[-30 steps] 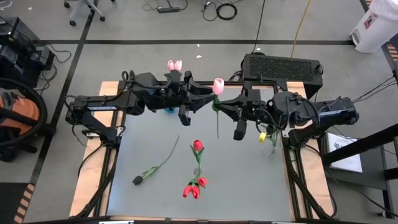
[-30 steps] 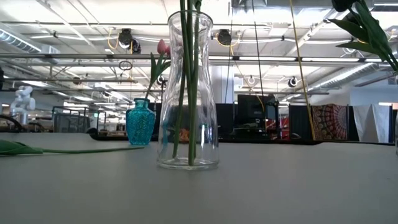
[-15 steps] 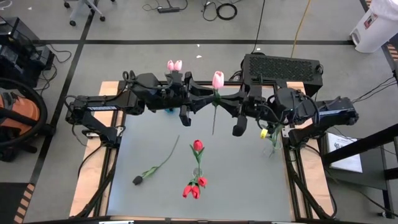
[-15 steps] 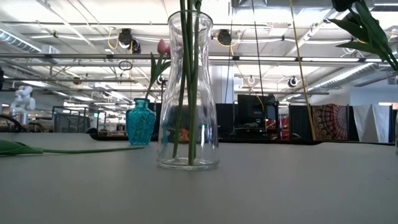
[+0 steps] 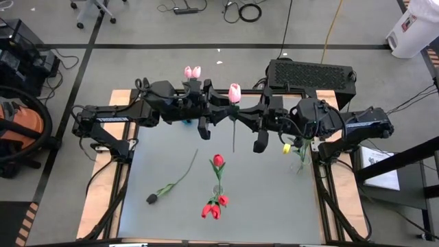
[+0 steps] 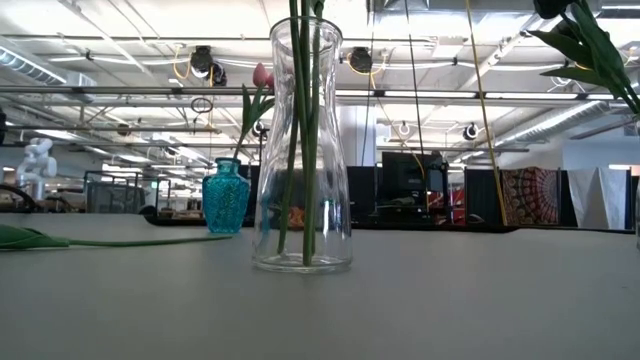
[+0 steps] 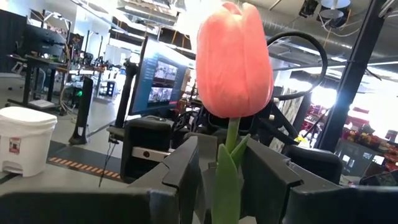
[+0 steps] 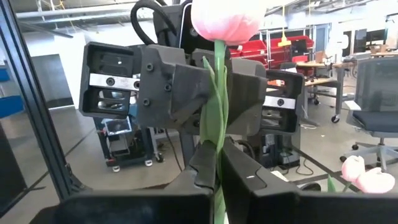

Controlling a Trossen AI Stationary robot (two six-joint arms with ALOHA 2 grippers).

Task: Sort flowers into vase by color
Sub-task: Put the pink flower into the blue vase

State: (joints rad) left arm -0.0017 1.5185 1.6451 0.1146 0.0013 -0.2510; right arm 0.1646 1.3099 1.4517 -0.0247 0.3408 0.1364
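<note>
A pink tulip point(image 5: 234, 92) stands upright in the air between my two grippers, above the table's far middle. My right gripper point(image 5: 245, 120) comes from the right and is shut on its stem point(image 8: 217, 124). My left gripper point(image 5: 221, 113) comes from the left and is open. Its fingers point(image 7: 186, 168) stand on either side of the stem just under the head point(image 7: 233, 62). A clear glass vase point(image 6: 302, 150) holds red tulips point(image 5: 216, 206). A teal vase point(image 6: 226, 197) holds pink tulips point(image 5: 192, 71). A black tulip point(image 5: 171, 182) lies flat on the table. My right gripper pinches the pink tulip's stem point(image 8: 217, 158) between its two fingers, some way below the head. The fingers reach in level from the table's right side and lie across the stem. The tulip is lifted clear and upright, head up, and its lower stem point(image 5: 233, 140) hangs free above the table.
Another vase with green stems point(image 5: 300, 154) stands at the table's right edge; its leaves show in the low view point(image 6: 590, 50). The clear vase stands near the table's middle front, the teal vase at the far edge under the left arm. Bare tabletop point(image 5: 274, 199) lies front right.
My right gripper has carried the pink tulip a little toward the table's left, closer to my left gripper, whose fingers now flank the stem. The tulip has stayed upright and clear of the table. The left arm has kept still.
</note>
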